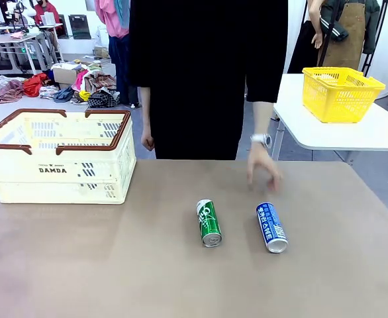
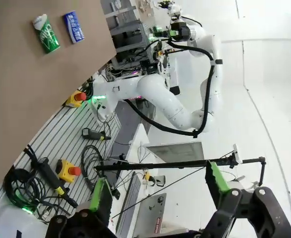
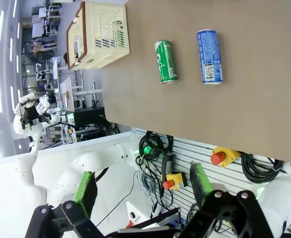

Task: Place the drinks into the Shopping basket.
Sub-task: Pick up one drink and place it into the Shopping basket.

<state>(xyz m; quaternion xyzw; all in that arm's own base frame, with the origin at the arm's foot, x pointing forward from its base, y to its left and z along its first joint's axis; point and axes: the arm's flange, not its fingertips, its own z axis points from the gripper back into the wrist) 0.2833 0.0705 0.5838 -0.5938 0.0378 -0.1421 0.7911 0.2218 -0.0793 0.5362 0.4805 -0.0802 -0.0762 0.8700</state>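
Two drinks lie on their sides on the brown table. The green can [image 1: 208,222] [image 2: 46,33] [image 3: 166,61] lies near the middle. The blue can [image 1: 271,227] [image 2: 73,27] [image 3: 209,56] lies to its right. The Shopping basket [image 1: 58,156] [image 3: 100,34], cream with a brown rim, stands at the table's left. A person's hand [image 1: 263,169] hangs just beyond the blue can. My left gripper [image 2: 159,196] is open, off the table's edge, with nothing between its fingers. My right gripper [image 3: 140,191] is open too, away from the cans and beyond the table's near edge.
A person in black [image 1: 200,73] stands at the far side. A yellow mesh basket [image 1: 339,93] sits on a white side table at back right. Cables and emergency-stop buttons [image 3: 222,156] lie on the slatted base beside the table.
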